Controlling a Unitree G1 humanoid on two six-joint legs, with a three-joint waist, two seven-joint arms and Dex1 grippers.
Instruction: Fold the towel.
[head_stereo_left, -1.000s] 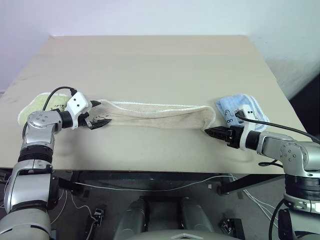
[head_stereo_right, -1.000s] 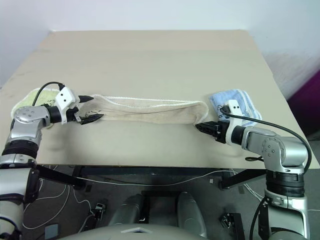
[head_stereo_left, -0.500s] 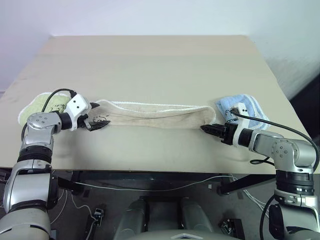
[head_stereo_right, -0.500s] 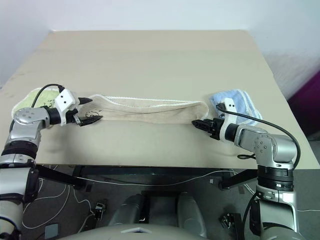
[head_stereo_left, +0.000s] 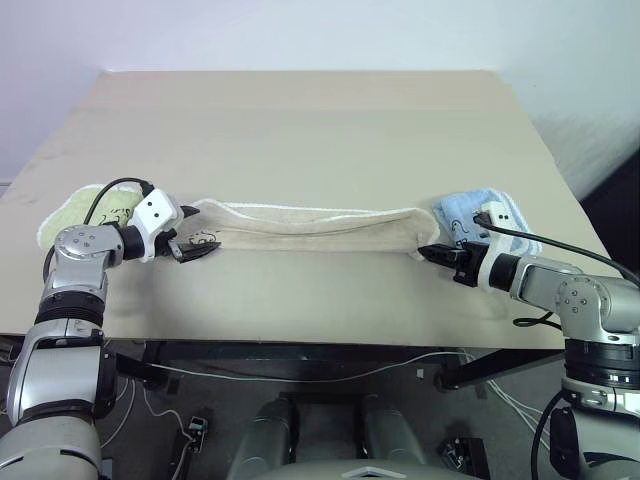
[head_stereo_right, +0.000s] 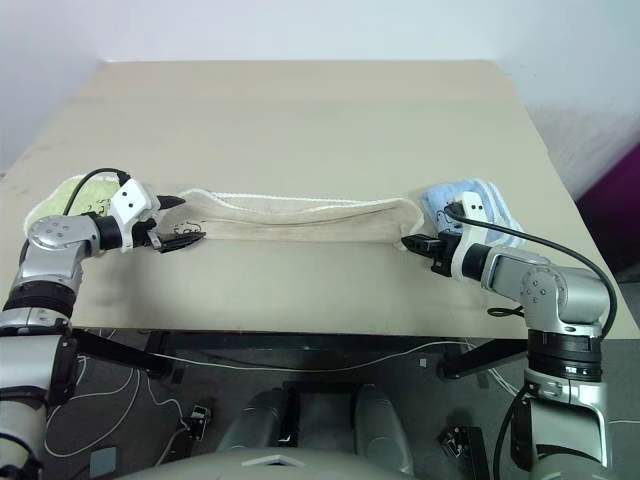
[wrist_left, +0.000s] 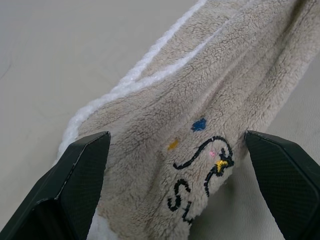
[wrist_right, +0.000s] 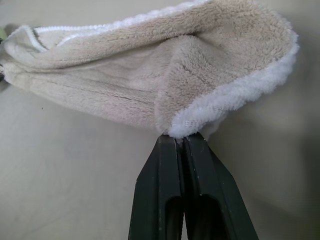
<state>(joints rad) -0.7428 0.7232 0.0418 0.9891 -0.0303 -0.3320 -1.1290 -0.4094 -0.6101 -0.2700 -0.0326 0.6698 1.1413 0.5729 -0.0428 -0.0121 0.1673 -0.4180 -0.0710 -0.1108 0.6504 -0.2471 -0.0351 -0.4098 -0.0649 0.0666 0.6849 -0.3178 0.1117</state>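
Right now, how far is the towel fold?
Done: the towel lies as a long doubled strip across the table. In hand: right gripper is shut on its white-edged end; left gripper is open, straddling the emblem end. Left: close the left, then bring the ends together.

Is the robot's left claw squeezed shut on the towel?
No, the left gripper stands wide open, its fingers on either side of the towel.

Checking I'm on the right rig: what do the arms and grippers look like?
Both arms are silver-grey metal with black joint rings. Each wrist carries a small white camera block with a black cable looping back. The left gripper and right gripper each have two black tapered fingers with a fine textured surface.
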